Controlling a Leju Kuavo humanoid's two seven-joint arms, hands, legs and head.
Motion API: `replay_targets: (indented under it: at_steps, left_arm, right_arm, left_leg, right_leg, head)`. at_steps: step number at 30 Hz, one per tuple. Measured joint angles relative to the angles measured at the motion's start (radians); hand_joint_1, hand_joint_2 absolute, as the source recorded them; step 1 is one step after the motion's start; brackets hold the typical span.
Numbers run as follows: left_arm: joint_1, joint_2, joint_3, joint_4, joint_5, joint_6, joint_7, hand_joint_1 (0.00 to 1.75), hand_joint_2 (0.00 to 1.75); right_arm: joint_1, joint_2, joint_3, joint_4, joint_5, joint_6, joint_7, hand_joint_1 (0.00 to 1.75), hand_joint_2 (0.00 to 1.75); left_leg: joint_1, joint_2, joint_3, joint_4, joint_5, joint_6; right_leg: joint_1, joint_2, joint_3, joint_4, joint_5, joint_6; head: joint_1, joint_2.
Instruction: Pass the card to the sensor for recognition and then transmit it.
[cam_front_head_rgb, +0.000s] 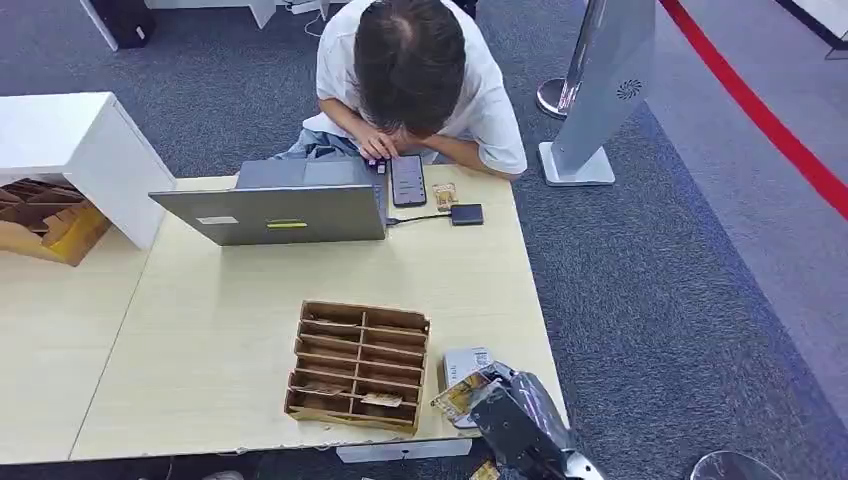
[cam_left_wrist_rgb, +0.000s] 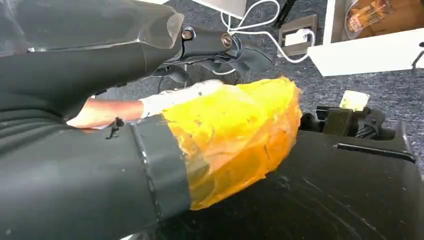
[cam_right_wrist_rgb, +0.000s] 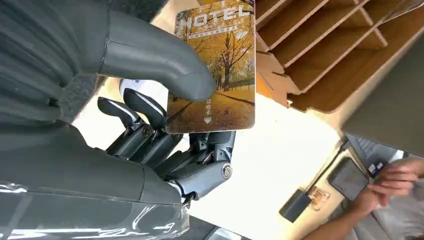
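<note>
One card (cam_right_wrist_rgb: 215, 70) pinched by right hand (cam_right_wrist_rgb: 150, 115), thumb on face, fingers behind, at near desk (cam_front_head_rgb: 230, 340) edge beside wooden organizer (cam_front_head_rgb: 360, 365). Sensor (cam_front_head_rgb: 466, 214) lies close by, the white box at right hand beside organizer; no far forward reach judged needed. Left hand is open.

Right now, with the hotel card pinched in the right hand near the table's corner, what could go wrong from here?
1. The right hand holds the card only by thumb and fingers at its lower part; it could slip or twist in transit.
2. The wooden organizer sits beside the hand; a swing toward it could knock it.
3. The person leans over the phone; a delivery may go unnoticed.
</note>
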Motion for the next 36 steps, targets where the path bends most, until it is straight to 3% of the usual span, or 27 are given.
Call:
replay_targets:
  at_steps: [30,36]
  left_arm:
    - [-0.001,0.003,0.000,-0.026,-0.052,-0.025,0.006,0.00,0.00]
    - [-0.002,0.007,0.000,-0.041,-0.066,-0.035,0.009,0.00,0.00]
  right_arm:
    - [-0.056,0.010,0.000,0.101,-0.002,0.008,0.000,1.75,1.75]
    - [-0.084,0.017,-0.002,0.142,0.042,0.002,0.028,1.75,1.75]
  left_leg:
    - [0.000,0.000,0.000,0.000,0.000,0.000]
    - [0.000,0.000,0.000,0.000,0.000,0.000]
  right_leg:
    - [0.000,0.000,0.000,0.000,0.000,0.000]
    - [0.000,0.000,0.000,0.000,0.000,0.000]
  head:
    - [0.000,0.000]
    - [0.000,0.000]
